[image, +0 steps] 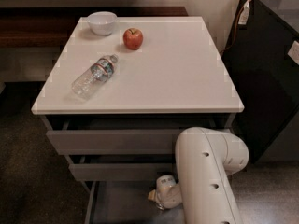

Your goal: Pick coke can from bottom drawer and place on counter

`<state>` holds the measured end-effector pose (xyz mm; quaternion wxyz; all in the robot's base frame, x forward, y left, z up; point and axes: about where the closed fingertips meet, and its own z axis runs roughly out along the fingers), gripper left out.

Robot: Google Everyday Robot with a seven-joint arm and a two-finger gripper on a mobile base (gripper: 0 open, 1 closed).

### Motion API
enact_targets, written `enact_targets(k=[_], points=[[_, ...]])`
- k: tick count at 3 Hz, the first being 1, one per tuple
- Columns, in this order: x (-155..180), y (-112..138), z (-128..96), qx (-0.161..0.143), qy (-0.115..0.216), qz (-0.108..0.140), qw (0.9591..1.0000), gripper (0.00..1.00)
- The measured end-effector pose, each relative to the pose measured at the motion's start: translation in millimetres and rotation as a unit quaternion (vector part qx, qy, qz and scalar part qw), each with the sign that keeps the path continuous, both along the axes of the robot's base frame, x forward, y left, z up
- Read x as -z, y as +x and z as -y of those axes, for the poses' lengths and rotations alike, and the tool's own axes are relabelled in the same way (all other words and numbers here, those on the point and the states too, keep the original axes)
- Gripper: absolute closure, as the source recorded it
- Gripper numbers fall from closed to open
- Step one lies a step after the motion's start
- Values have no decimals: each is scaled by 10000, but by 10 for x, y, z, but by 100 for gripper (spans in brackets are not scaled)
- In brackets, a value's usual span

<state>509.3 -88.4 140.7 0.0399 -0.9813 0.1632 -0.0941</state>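
The bottom drawer (pixel 122 203) is pulled out at the foot of the grey cabinet, and its dark floor shows. No coke can shows; the drawer's right part lies behind my arm. My gripper (pixel 162 198) reaches down into the drawer's right half, at the end of the thick white arm (pixel 205 171). The counter (pixel 173 73) is the white top above the drawers.
On the counter lie a clear water bottle (pixel 95 76) on its side, a red apple (pixel 133 38) and a white bowl (pixel 102 22). Two upper drawers (pixel 112 141) stand slightly ajar. A dark cabinet (pixel 271 69) stands close on the right, and a wooden shelf (pixel 28 27) behind.
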Motion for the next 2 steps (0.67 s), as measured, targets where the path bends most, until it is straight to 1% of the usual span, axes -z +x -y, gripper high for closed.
enact_targets(k=[1,2], points=[[4,-1,52,50,-31,2,10000,52],[-50,-16,57,64,-26,50,10000,75]])
